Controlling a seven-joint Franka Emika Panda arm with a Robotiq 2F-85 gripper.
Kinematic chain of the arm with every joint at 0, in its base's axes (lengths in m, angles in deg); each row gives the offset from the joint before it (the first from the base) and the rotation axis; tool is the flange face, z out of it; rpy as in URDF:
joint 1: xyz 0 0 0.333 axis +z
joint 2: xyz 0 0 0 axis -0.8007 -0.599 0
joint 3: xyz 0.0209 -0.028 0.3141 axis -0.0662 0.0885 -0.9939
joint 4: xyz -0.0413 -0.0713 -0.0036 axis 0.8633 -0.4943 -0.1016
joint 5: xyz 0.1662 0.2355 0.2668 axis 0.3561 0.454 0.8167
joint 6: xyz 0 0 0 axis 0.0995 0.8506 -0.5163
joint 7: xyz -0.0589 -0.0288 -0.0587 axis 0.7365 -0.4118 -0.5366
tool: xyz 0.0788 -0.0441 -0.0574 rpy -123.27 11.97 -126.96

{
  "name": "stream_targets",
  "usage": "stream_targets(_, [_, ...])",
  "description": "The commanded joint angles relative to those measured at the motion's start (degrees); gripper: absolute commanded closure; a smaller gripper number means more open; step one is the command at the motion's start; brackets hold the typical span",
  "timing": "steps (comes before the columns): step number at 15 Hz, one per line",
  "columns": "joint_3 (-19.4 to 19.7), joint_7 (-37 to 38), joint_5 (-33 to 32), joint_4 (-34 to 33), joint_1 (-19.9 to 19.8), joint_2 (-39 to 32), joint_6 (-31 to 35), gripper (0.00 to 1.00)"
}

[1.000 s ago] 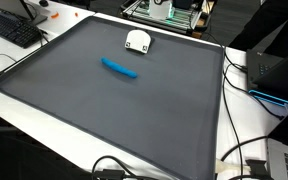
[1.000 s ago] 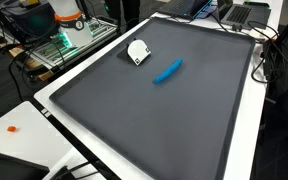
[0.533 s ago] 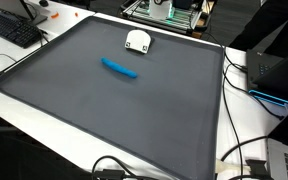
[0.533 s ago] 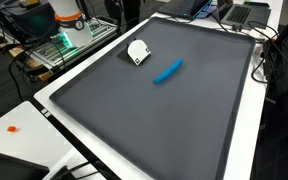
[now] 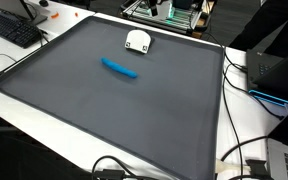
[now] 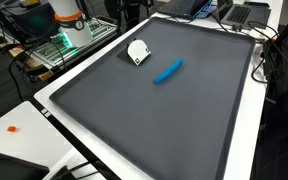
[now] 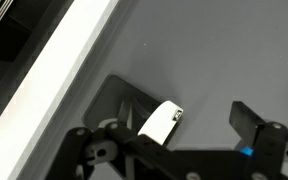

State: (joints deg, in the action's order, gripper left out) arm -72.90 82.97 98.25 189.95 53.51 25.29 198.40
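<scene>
A small white object point(image 5: 137, 41) point(image 6: 138, 51) lies near the far edge of the dark grey mat point(image 5: 104, 120) point(image 6: 154, 120). A blue pen-like stick point(image 5: 119, 68) point(image 6: 167, 71) lies a little further in on the mat. In the wrist view my gripper point(image 7: 184, 112) hangs above the mat, open, with its dark fingers point(image 7: 246, 118) wide apart. The white object point(image 7: 162, 124) shows between them, closer to the left finger, down on the mat and not gripped. The gripper itself is not clearly seen in either exterior view.
The mat sits on a white table point(image 5: 14, 105) point(image 7: 59, 70). A keyboard point(image 5: 14, 30) lies beside it. Cables point(image 5: 234, 150) run along one side. A green-lit rack point(image 6: 69, 35) and a laptop point(image 6: 239, 12) stand past the edges.
Nothing on the mat has moved. Only a dark part at the top edge of the exterior views has shifted slightly.
</scene>
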Motion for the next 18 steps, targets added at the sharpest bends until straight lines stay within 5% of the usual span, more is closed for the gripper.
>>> stream_targets(1, [0.91, 1.83, 6.6, 1.16, 0.88, -3.56, 4.32, 0.0])
stream_targets(18, [1.27, 8.29, 0.99, 1.75, 0.84, -16.37, 20.49, 0.0])
